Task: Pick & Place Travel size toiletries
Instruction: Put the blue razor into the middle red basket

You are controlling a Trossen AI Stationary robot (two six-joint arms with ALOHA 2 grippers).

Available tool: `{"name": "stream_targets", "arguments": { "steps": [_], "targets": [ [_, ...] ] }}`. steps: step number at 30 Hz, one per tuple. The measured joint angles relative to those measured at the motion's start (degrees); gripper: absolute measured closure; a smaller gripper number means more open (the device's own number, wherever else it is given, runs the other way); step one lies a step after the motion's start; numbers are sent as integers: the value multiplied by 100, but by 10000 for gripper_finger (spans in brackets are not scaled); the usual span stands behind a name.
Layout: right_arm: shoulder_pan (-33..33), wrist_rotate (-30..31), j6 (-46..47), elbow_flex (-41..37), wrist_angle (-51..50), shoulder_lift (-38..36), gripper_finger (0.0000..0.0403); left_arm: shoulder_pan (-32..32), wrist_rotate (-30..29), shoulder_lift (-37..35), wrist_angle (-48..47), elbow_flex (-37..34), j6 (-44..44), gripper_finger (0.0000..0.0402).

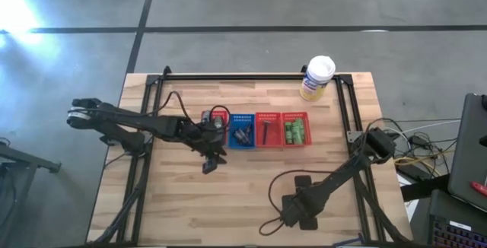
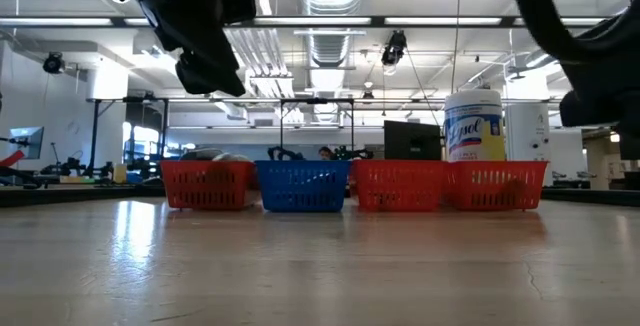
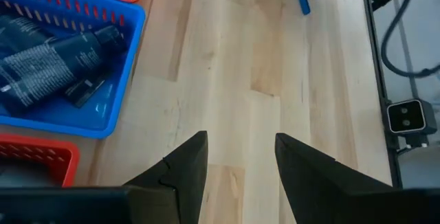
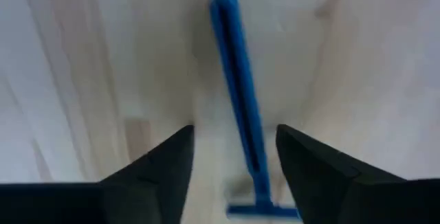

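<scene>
Razor point(image 4: 240, 100) between right fingers point(image 4: 161, 165) — on table point(image 4: 82, 66)

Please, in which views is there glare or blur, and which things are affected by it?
High view: strong glare at the upper left corner, on the floor. Low view: ceiling lights reflect on the table. Right wrist view: blurred, the blue razor looks smeared between the right gripper's fingers. Left wrist view: sharp, the print on the dark tubes shows clearly.
</scene>
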Motion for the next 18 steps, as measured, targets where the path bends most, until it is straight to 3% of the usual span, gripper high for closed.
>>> {"name": "stream_targets", "arguments": {
  "steps": [11, 14, 18],
  "targets": [
    [-2, 86, -8, -37, 233, -5, 371, -2, -82, 0, 52, 1, -231, 227],
    [-109, 223, 515, -64, 177, -358, 381, -68, 83, -4, 130, 11, 142, 227],
    [-387, 202, 1378, -79, 284, -1172, 379, -372, 306, -17, 441, 14, 1516, 227]
  ]
}}
